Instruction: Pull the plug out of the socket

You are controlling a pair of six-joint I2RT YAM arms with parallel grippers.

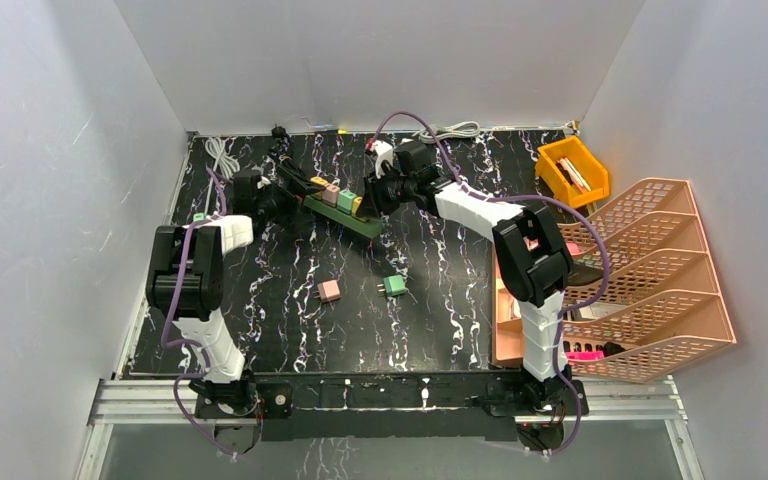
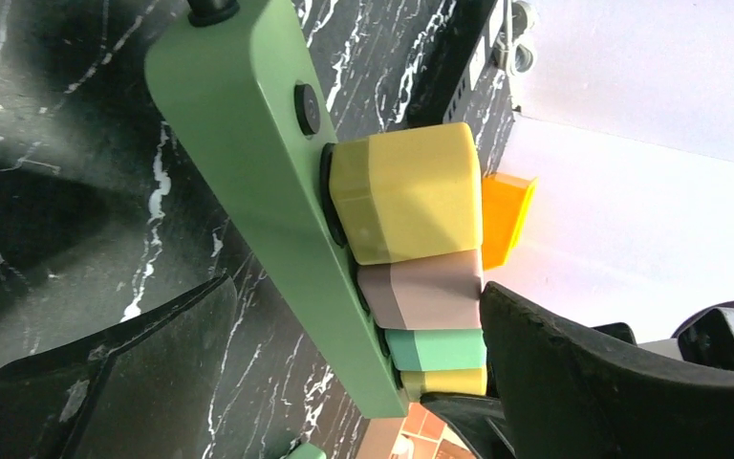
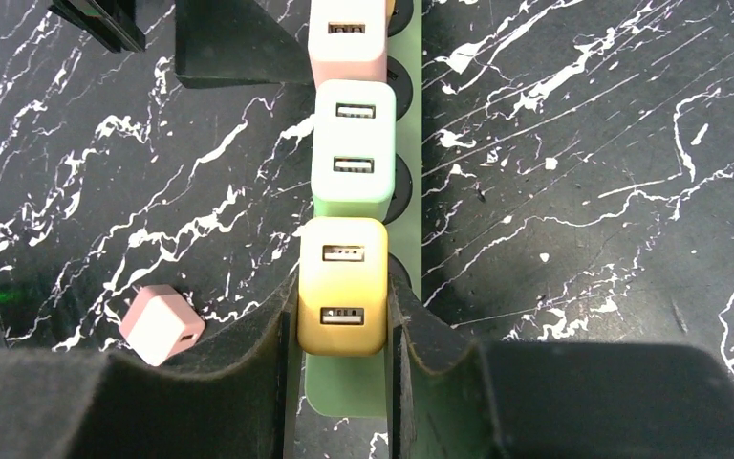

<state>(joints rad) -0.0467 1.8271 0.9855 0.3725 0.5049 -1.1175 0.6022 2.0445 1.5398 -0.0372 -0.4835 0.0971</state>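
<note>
Down on the black marbled tabletop (image 1: pixel 290 340), a loose pink adapter (image 1: pixel 329 291) and a loose green adapter (image 1: pixel 394 285) lie side by side but apart, on the near side of the jaws of the right gripper (image 1: pixel 368 198). Well right of those jaws sits a yellow bin (image 1: pixel 573 170), with peach stacked file trays (image 1: pixel 650 270) beside it. Off to the jaws' left, a white cable (image 1: pixel 222 155) lies coiled.
</note>
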